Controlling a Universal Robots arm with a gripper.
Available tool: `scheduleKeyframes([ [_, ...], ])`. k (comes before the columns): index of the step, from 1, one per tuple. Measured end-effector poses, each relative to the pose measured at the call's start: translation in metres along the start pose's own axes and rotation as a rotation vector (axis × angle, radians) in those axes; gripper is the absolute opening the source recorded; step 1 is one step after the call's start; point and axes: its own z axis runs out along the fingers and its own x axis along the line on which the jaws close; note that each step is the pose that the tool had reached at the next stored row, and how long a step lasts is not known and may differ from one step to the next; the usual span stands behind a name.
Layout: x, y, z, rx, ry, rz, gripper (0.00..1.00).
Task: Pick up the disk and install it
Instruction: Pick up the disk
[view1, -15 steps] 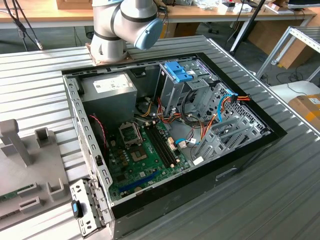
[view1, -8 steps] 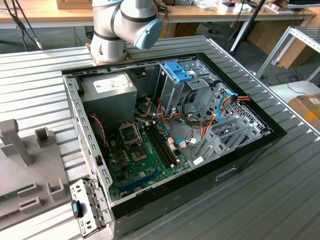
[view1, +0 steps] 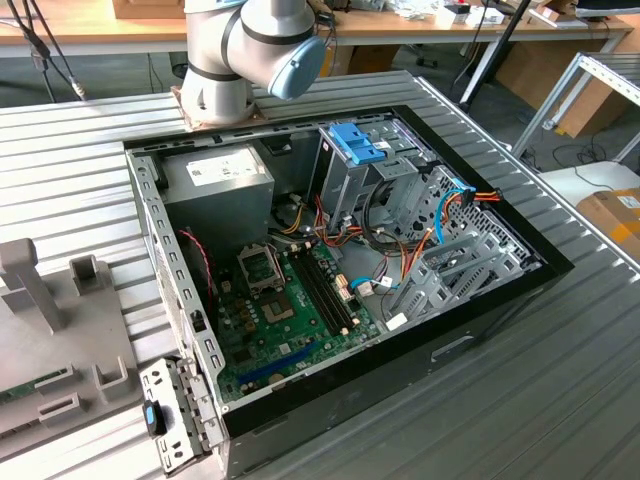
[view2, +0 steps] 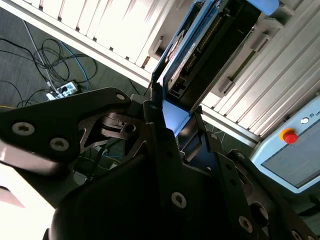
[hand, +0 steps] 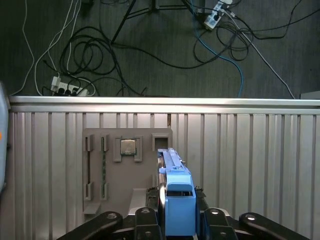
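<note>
My gripper (hand: 176, 221) is shut on the disk (hand: 176, 187), which stands on edge between the black fingers (hand: 145, 220). The disk is a dark flat drive with bright blue side rails and a blue end tab. In the first wrist view it hangs well above the grey parts fixture (hand: 127, 175) on the ribbed table. The second wrist view shows the disk (view2: 210, 45) sticking out past the gripper (view2: 177, 120), clamped at one end. The open computer case (view1: 400, 372) lies in the middle of the table in the exterior view.
Inside the case are a motherboard (view1: 290, 300), a power supply (view1: 218, 185), metal drive cages (view1: 465, 262) and a light-blue latch plate (view1: 357, 142). The grey fixture (view1: 50, 330) sits at the exterior view's left. A chip (hand: 128, 147) rests in it. Cables (hand: 100, 55) lie on the floor beyond the table edge.
</note>
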Motion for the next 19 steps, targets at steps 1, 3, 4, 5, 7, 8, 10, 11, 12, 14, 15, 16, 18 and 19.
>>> scheduleKeyframes([
  [1, 0.0, 0.0, 0.0, 0.0, 0.0, 0.0, 0.36],
  [3, 0.0, 0.0, -0.0002, -0.0001, 0.0, 0.0, 0.36],
  [4, 0.0, 0.0, -0.0002, 0.0, 0.0, 0.0, 0.36],
  [5, 0.0, 0.0, -0.0003, -0.0001, 0.0, 0.0, 0.36],
  [7, 0.0, 0.0, -0.0005, 0.0, 0.0, 0.0, 0.36],
  [8, 0.0, 0.0, -0.0006, -0.0001, 0.0, 0.0, 0.36],
  [10, -0.0001, 0.0, -0.0023, 0.0, 0.0, 0.0, 0.36],
  [11, -0.0001, 0.0, -0.0042, -0.0001, 0.0001, 0.0, 0.36],
  [12, -0.0002, 0.0, -0.007, 0.0, 0.0, 0.0, 0.36],
  [14, -0.0004, -0.0001, -0.0109, 0.0, 0.0, 0.0, 0.36],
  [15, -0.0005, -0.0001, -0.0128, 0.0, 0.0, 0.0, 0.36],
  [16, -0.0005, -0.0001, -0.015, 0.0, 0.0, 0.0, 0.36],
  [18, -0.0006, -0.0001, -0.0181, 0.0, 0.0, 0.0, 0.36],
  [19, -0.0007, -0.0001, -0.0218, 0.0, 0.0, 0.0, 0.36],
])
